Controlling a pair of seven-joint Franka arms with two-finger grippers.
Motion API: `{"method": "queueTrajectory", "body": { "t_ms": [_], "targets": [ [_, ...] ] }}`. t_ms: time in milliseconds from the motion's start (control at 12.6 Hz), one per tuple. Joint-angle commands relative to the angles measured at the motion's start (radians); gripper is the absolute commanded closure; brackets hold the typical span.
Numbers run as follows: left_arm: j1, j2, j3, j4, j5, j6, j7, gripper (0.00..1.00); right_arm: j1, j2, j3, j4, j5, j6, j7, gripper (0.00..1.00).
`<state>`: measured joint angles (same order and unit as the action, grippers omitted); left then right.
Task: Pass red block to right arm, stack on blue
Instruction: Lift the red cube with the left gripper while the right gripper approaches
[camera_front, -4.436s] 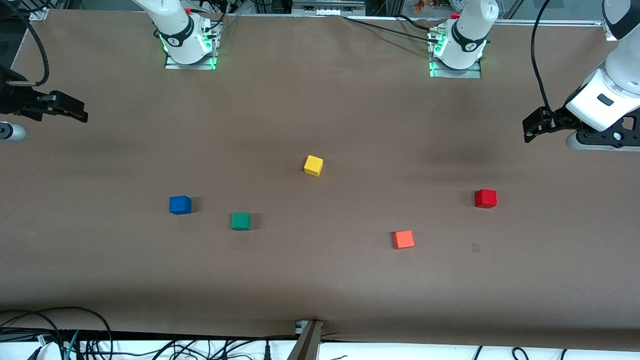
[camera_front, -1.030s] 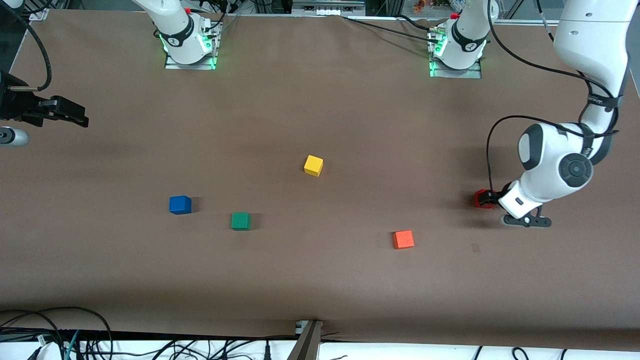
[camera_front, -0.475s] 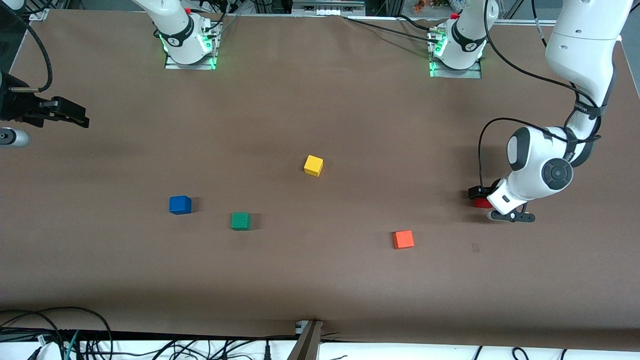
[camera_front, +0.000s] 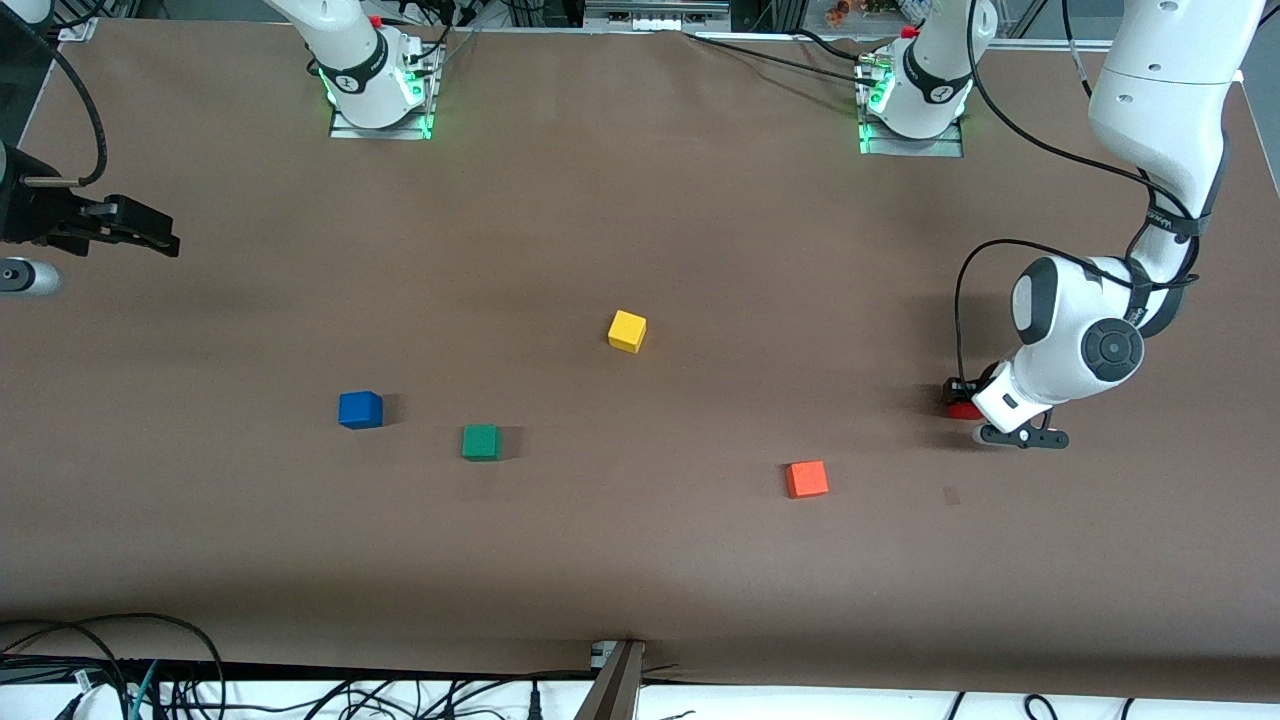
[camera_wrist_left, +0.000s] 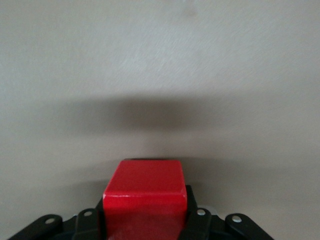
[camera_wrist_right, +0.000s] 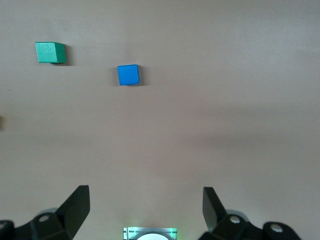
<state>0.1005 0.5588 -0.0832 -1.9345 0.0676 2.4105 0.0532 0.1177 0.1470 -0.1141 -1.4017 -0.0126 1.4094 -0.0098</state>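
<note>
Now the left tool (camera_front: 962, 396) clamps the red block (camera_wrist_left: 144, 192); the right tool (camera_wrist_right: 145, 210) waits, spread wide.

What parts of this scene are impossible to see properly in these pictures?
- Red block, front view: mostly hidden under the left arm's wrist; only a sliver shows.
- Left gripper, left wrist view: its fingers are cut off by the picture's edge beside the block it is shut on.
- Right gripper, front view: the arm carrying it runs off the picture's edge.
- Whether the red block still touches the table: not visible in either view.
</note>
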Motion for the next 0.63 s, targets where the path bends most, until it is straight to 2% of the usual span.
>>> {"method": "queueTrajectory", "body": {
  "t_ms": [0, 158, 317, 554],
  "targets": [
    [0.005, -0.057, -0.050, 0.020, -0.015, -0.019, 0.019, 0.95, -0.010, -0.003, 0.011, -0.002, -0.001, 0.005, -0.016, 0.00],
    [0.004, -0.077, -0.125, 0.063, -0.023, -0.077, -0.004, 0.91, -0.006, 0.025, 0.014, -0.002, -0.003, 0.008, -0.015, 0.00],
    [-0.004, -0.080, -0.183, 0.129, -0.045, -0.172, -0.067, 0.91, -0.010, 0.074, 0.013, -0.002, 0.011, 0.008, -0.013, 0.00],
    [-0.012, -0.080, -0.291, 0.181, -0.045, -0.220, -0.166, 0.91, -0.013, 0.104, 0.013, -0.002, 0.094, 0.008, -0.012, 0.00]
  ]
}}
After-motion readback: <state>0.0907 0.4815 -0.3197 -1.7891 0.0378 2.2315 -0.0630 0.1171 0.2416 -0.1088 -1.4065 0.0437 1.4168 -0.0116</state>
